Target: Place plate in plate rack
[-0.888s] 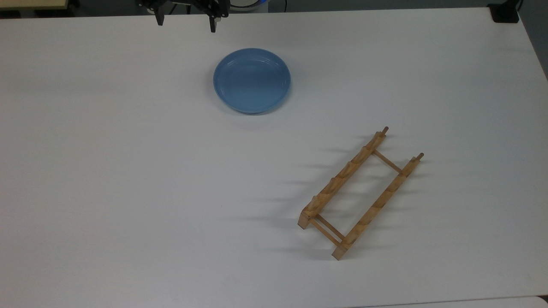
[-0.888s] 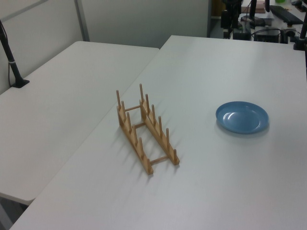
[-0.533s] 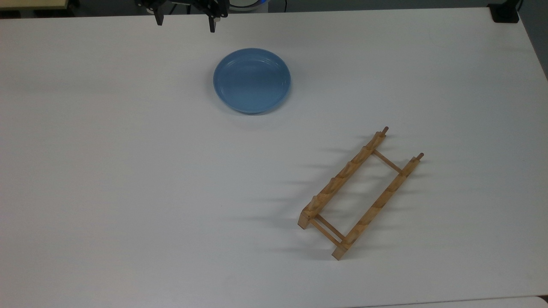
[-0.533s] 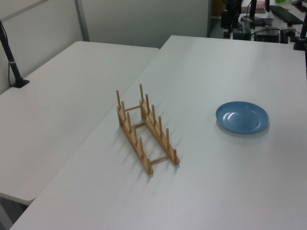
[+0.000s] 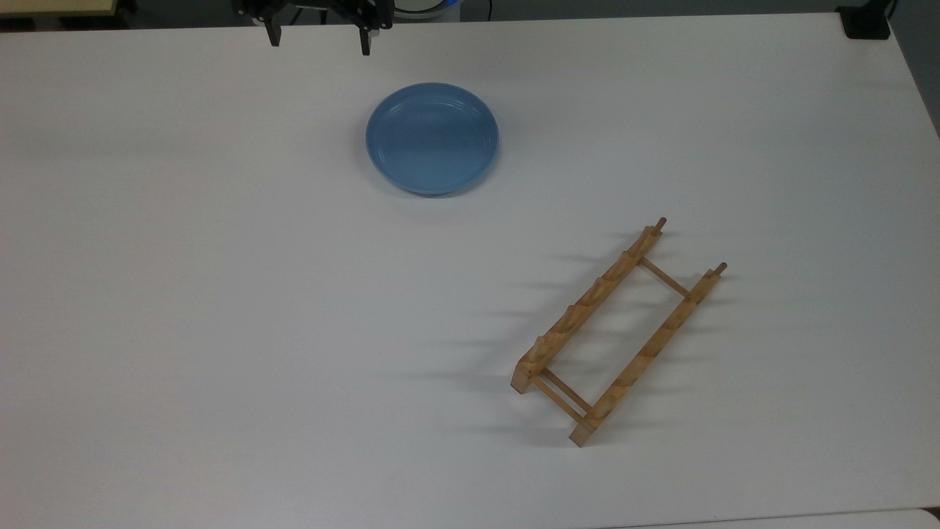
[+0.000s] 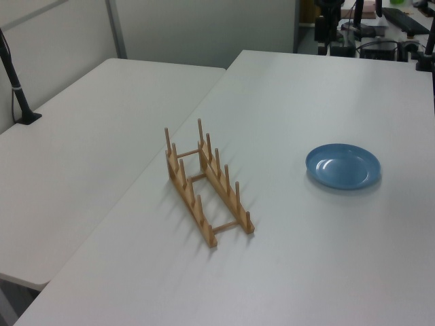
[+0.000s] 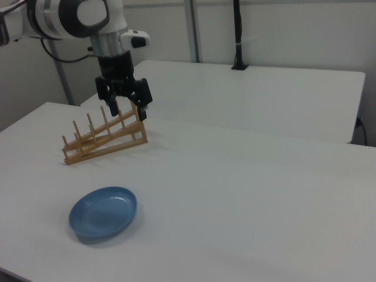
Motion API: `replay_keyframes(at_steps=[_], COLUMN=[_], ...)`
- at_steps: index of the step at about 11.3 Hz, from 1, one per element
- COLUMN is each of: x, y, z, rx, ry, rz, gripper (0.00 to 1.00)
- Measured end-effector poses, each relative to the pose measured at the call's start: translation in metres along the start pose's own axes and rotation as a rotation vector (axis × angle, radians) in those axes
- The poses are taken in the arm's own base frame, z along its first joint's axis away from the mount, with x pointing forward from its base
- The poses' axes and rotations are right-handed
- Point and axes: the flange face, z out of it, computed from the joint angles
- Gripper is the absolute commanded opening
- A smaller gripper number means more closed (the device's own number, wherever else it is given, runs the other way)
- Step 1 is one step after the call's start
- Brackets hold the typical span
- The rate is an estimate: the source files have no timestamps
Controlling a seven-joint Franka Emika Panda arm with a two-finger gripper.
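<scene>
Gripper hangs above the table, fingers spread, holding nothing; next it must descend onto the blue plate, well apart from the wooden plate rack.

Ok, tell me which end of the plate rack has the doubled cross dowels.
The plate rack's end at the top view's lower left, farthest from the plate. Two thin dowels lie side by side there; the opposite end has one.

A lab or office: plain white tables, partition wall, clamped camera pole
</scene>
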Motion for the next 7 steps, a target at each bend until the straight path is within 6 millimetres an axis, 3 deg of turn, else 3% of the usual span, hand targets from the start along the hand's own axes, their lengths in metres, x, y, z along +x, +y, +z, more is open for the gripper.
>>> replay_keyframes(at_steps=[3, 5, 7], x=[0.001, 0.004, 0.008], y=[-0.007, -0.015, -0.025], z=[0.023, 0.049, 0.083], rx=[0.005, 0.012, 0.013], ry=[-0.047, -0.082, -0.104], rz=[-0.142, -0.248, -0.355], gripper=[1.00, 1.00, 0.90])
